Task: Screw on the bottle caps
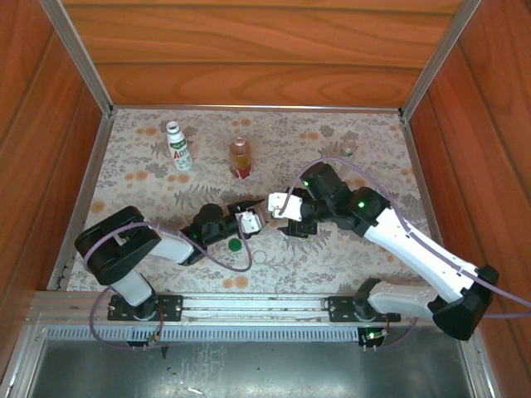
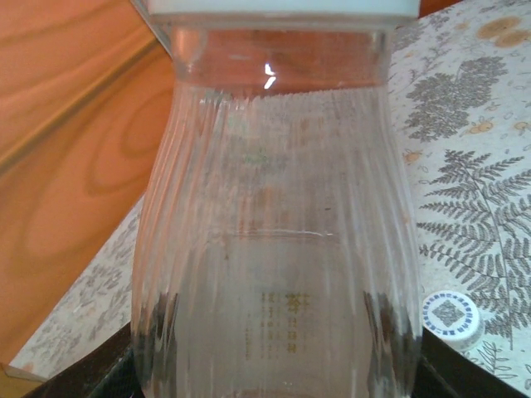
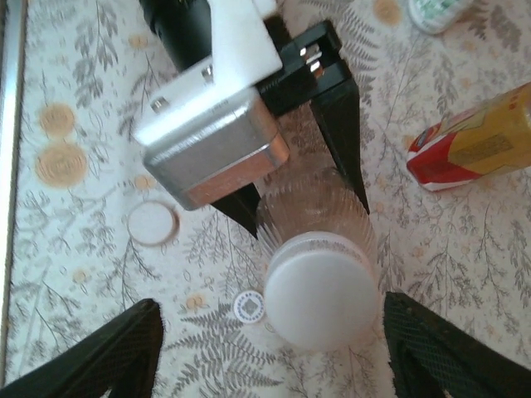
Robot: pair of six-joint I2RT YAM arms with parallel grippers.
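Two end effectors meet above the middle of the table [image 1: 332, 133]. The left end effector [image 1: 249, 222] is closed on the clear bottle [image 2: 274, 249], and a white cap [image 3: 319, 298] sits on its top. The right end effector [image 3: 274, 332] is open around this cap, with a gap at each side. One green cap [image 1: 236, 245] lies on the table just nearer.

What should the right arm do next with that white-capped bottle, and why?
Probably close the right end effector on the white cap and start twisting. Its fingers stand open either side of the cap, not touching, while the left end effector grips the clear bottle beneath.
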